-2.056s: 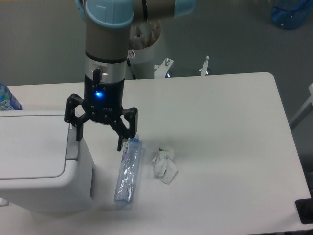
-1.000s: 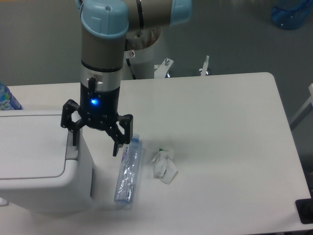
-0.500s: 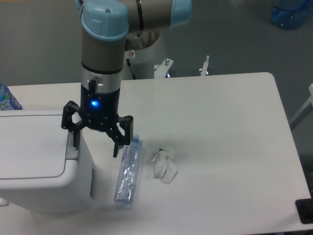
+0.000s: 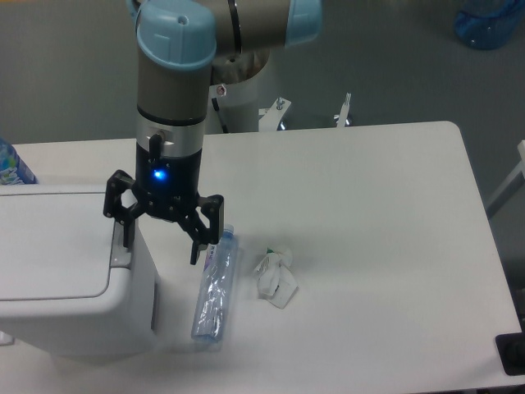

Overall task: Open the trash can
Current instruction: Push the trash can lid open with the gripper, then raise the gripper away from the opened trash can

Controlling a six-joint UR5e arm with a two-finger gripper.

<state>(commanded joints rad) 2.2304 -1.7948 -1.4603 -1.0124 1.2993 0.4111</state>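
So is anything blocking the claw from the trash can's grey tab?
Nothing visible. The open gripper hangs right over the tab at the trash can lid's edge. The bottle lies beside the can, off to the side.

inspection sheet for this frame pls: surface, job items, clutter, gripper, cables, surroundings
Surface: white table, bare on its right half.
Job items: trash can at the left edge, lid down, grey push tab on its right rim.
Clutter: clear plastic bottle lying beside the can; crumpled wrapper to its right.
Gripper: gripper open, one finger over the tab, the other beside the bottle's top end.
Cables: nothing seen.
Surroundings: grey floor; blue container at top right; blue item at the left edge.
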